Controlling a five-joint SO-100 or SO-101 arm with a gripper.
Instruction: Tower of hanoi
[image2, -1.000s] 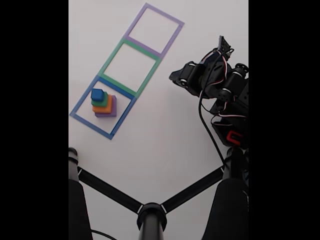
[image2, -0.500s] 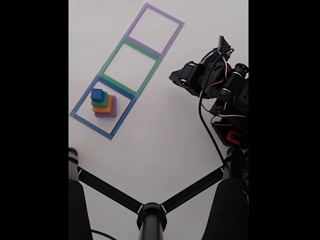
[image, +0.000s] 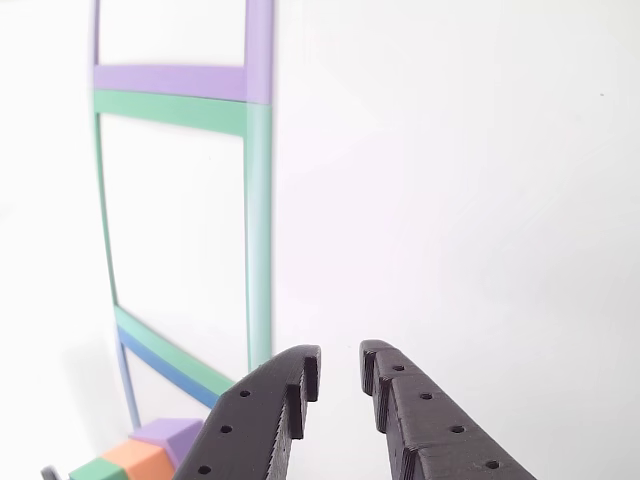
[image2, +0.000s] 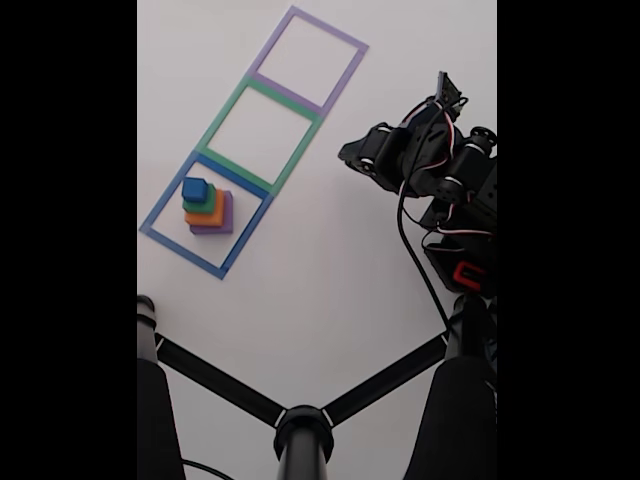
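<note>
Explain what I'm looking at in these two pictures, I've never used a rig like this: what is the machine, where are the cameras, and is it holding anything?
The fixed view looks down on a white table with a small black robot arm at its right. The other view looks out past the arm's gripper; its two black fingers are slightly apart with nothing between them. Three taped squares lie in a row: purple, green, blue. Inside the blue square stands a stack of blocks: purple at the bottom, then orange, green, blue on top.

no text, label, brand, number or sign can be read in either view: none on the stacked blocks, the tape squares, the worktop or the arm.
</note>
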